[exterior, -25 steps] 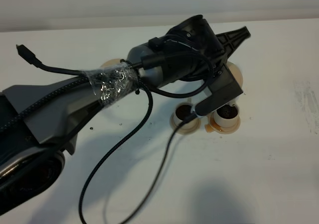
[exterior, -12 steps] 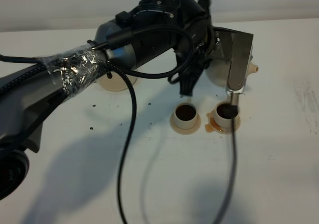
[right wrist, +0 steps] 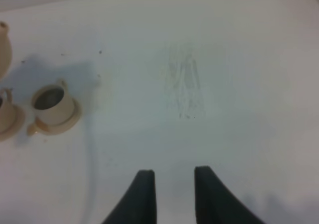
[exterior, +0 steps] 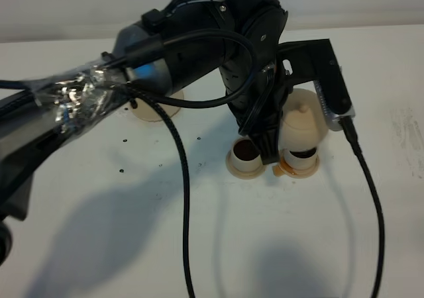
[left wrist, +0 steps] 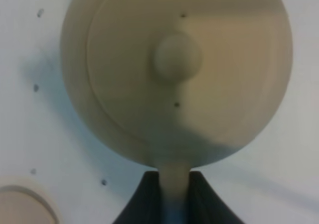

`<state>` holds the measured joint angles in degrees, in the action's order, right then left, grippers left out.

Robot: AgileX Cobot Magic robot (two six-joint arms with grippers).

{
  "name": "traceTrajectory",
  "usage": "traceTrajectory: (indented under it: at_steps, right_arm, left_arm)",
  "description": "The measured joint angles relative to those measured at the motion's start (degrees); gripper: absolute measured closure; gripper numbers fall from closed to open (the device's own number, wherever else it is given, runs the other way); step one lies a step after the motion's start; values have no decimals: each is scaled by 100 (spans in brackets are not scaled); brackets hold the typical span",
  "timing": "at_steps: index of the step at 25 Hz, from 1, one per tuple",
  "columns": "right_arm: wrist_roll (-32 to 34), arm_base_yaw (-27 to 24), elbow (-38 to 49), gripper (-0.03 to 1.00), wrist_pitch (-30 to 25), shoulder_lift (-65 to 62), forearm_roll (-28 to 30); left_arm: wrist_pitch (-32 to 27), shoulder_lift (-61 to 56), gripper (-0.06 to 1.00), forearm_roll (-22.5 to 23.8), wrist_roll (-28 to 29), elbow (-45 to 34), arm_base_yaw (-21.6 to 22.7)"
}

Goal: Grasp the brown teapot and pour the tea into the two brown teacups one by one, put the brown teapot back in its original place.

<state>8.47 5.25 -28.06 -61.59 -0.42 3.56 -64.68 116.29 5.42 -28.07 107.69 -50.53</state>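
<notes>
The brown teapot (exterior: 301,122) is upright, just behind the right teacup (exterior: 301,157). The left wrist view shows the teapot (left wrist: 174,74) from above, with its knobbed lid. My left gripper (left wrist: 174,176) is shut on the teapot's loop handle (left wrist: 174,181); in the exterior view the gripper shows beside the teapot. The left teacup (exterior: 245,156) stands beside the right one, each on a saucer, both dark inside. The larger saucer (exterior: 154,109) lies at the back left, partly behind my arm. My right gripper (right wrist: 172,176) is open and empty over bare table.
The left arm's cables (exterior: 182,179) hang over the table's middle and right. A small brownish spill (exterior: 278,171) lies by the right cup's saucer. The right wrist view shows two cups (right wrist: 52,104) at its side and a scuffed patch (right wrist: 184,84) on the table.
The left wrist has turned back, bringing the teapot from tilted over the cups to upright behind the right cup. The right gripper shows no movement.
</notes>
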Motion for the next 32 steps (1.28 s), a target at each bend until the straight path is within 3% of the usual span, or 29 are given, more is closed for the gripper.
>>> traceTrajectory:
  at_steps: [3, 9, 15, 32]
  right_arm:
    - [0, 0, 0, 75, 0, 0, 0]
    - [0, 0, 0, 75, 0, 0, 0]
    - [0, 0, 0, 75, 0, 0, 0]
    - [0, 0, 0, 75, 0, 0, 0]
  left_arm:
    - [-334, -44, 93, -20, 85, 0, -118]
    - [-360, -48, 93, -23, 199, -55, -216]
    - [-331, -61, 93, -36, 200, -866, -216]
    - [1177, -61, 93, -152, 261, -2201, -216]
